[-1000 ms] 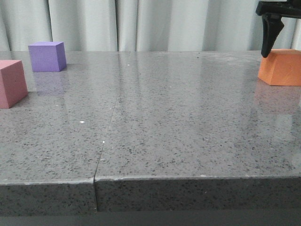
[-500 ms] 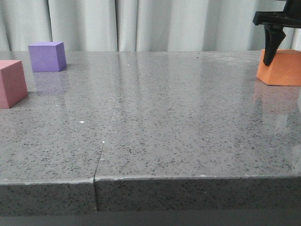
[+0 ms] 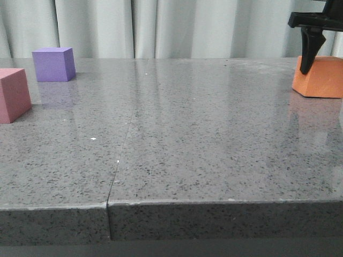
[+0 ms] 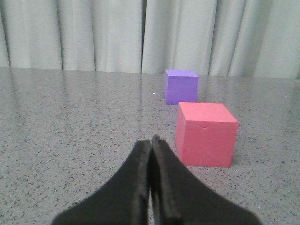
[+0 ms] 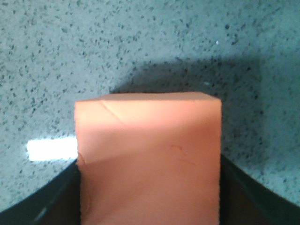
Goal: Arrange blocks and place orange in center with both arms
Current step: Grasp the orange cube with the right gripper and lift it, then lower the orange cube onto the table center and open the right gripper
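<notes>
Only the right wrist view shows the right fingers flanking the orange cube; left fingers clenched.

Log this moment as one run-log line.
right claw: straddling orange cube, on table | left claw: shut, empty | pink cube, purple cube: untouched

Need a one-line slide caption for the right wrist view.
Right gripper straddling the orange cube on the speckled grey tabletop.
</notes>
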`<state>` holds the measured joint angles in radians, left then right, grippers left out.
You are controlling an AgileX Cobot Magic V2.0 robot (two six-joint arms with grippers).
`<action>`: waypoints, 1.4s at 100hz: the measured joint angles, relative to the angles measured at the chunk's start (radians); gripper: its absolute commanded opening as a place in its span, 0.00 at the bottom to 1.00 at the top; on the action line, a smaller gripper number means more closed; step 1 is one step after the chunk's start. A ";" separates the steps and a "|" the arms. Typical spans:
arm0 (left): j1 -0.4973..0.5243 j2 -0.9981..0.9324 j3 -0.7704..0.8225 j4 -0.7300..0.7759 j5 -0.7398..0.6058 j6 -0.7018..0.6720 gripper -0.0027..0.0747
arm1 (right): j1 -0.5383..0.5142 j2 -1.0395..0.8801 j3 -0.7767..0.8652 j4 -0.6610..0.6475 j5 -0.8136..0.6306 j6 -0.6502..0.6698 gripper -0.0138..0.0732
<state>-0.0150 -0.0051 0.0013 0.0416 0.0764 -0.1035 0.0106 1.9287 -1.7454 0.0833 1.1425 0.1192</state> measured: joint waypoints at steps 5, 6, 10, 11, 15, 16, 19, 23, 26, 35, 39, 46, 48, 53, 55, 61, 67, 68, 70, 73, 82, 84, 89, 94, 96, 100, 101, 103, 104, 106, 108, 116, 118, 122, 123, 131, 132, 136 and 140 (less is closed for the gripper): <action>0.000 0.000 0.000 0.000 0.000 0.000 0.01 | 0.007 0.000 -0.017 0.004 0.021 -0.002 0.60; 0.000 0.000 0.000 0.000 0.000 0.000 0.01 | 0.010 0.000 -0.023 0.004 0.024 -0.002 0.60; 0.000 0.000 0.000 0.000 0.000 0.000 0.01 | 0.021 0.000 -0.040 0.004 0.043 0.000 0.60; 0.000 0.000 0.000 0.000 0.000 0.000 0.01 | 0.023 0.000 -0.047 0.006 0.050 0.003 0.60; 0.000 0.000 0.000 0.000 0.000 0.000 0.01 | 0.037 0.000 -0.066 0.006 0.064 0.015 0.60; 0.000 0.000 0.000 0.000 0.000 0.000 0.01 | 0.040 0.000 -0.073 0.008 0.069 0.019 0.60; 0.000 0.000 0.000 0.000 0.000 0.000 0.01 | 0.051 0.000 -0.088 0.010 0.075 0.031 0.60; 0.000 0.000 0.000 0.000 0.000 0.000 0.01 | 0.069 0.000 -0.109 0.012 0.083 0.046 0.60; 0.000 0.000 0.000 0.000 0.000 0.000 0.01 | 0.082 0.000 -0.124 0.012 0.086 0.058 0.60; 0.000 0.000 0.000 0.000 0.000 0.000 0.01 | 0.127 0.000 -0.168 0.014 0.093 0.095 0.60; 0.000 0.000 0.000 0.000 0.000 0.000 0.01 | 0.151 0.000 -0.185 0.014 0.095 0.113 0.60; 0.000 0.000 0.000 0.000 0.000 0.000 0.01 | 0.192 0.004 -0.209 0.014 0.097 0.143 0.60; 0.000 0.000 0.000 0.000 0.000 0.000 0.01 | 0.205 0.006 -0.216 0.014 0.097 0.152 0.60; 0.000 0.000 0.000 0.000 0.000 0.000 0.01 | 0.234 0.015 -0.232 0.014 0.099 0.172 0.60; 0.000 0.000 0.000 0.000 0.000 0.000 0.01 | 0.246 0.022 -0.239 0.014 0.099 0.180 0.60; 0.000 0.000 0.000 0.000 0.000 0.000 0.01 | 0.277 0.041 -0.256 0.014 0.099 0.202 0.60; 0.000 0.000 0.000 0.000 0.000 0.000 0.01 | 0.311 0.064 -0.277 0.014 0.100 0.224 0.60; 0.000 0.000 0.000 0.000 0.000 0.000 0.01 | 0.314 0.067 -0.279 0.014 0.100 0.224 0.60; 0.000 0.000 0.000 0.000 0.000 0.000 0.01 | 0.325 0.075 -0.288 0.014 0.100 0.232 0.60; 0.000 0.000 0.000 0.000 0.000 0.000 0.01 | 0.342 0.089 -0.300 0.014 0.102 0.242 0.60; 0.000 0.000 0.000 0.000 0.000 0.000 0.01 | 0.378 0.124 -0.346 0.014 0.102 0.270 0.60; 0.000 0.000 0.000 0.000 0.000 0.000 0.01 | 0.387 0.133 -0.356 0.014 0.102 0.276 0.60; 0.000 0.000 0.000 0.000 0.000 0.000 0.01 | 0.405 0.154 -0.378 0.014 0.102 0.292 0.60; 0.000 0.000 0.000 0.000 0.000 0.000 0.01 | 0.423 0.178 -0.400 0.014 0.102 0.307 0.60; 0.000 0.000 0.000 0.000 0.000 0.000 0.01 | 0.429 0.184 -0.408 0.014 0.102 0.311 0.60; 0.000 0.000 0.000 0.000 0.000 0.000 0.01 | 0.436 0.201 -0.423 0.014 0.102 0.325 0.60; 0.000 0.000 0.000 0.000 0.000 0.000 0.01 | 0.441 0.205 -0.425 0.014 0.102 0.328 0.60; 0.000 0.000 0.000 0.000 0.000 0.000 0.01 | 0.445 0.210 -0.429 0.014 0.102 0.334 0.60; 0.000 0.000 0.000 0.000 0.000 0.000 0.01 | 0.445 0.214 -0.430 0.014 0.102 0.339 0.60; 0.000 0.000 0.000 0.000 0.000 0.000 0.01 | 0.450 0.220 -0.433 0.014 0.102 0.341 0.60; 0.000 0.000 0.000 0.000 0.000 0.000 0.01 | 0.453 0.224 -0.435 0.014 0.102 0.344 0.60; 0.000 0.000 0.000 0.000 0.000 0.000 0.01 | 0.457 0.236 -0.439 0.020 0.102 0.353 0.60; 0.000 0.000 0.000 0.000 0.000 0.000 0.01 | 0.459 0.236 -0.439 0.021 0.102 0.353 0.60; 0.000 0.000 0.000 0.000 0.000 0.000 0.01 | 0.459 0.237 -0.439 0.021 0.102 0.353 0.60; 0.000 0.000 0.000 0.000 0.000 0.000 0.01 | 0.459 0.237 -0.439 0.021 0.102 0.353 0.60; 0.000 0.000 0.000 0.000 -0.002 0.000 0.01 | 0.459 0.237 -0.441 0.021 0.102 0.351 0.60; 0.000 0.000 0.000 0.000 -0.002 0.000 0.01 | 0.459 0.237 -0.441 0.021 0.102 0.351 0.60; 0.000 0.000 0.000 0.000 -0.002 0.000 0.01 | 0.459 0.237 -0.441 0.021 0.102 0.349 0.60; 0.000 0.000 0.000 0.000 -0.002 0.000 0.01 | 0.459 0.237 -0.441 0.021 0.102 0.347 0.60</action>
<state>-0.0150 -0.0051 0.0013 0.0416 0.0746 -0.1035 0.4695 2.1661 -2.1860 0.1041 1.2441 0.4660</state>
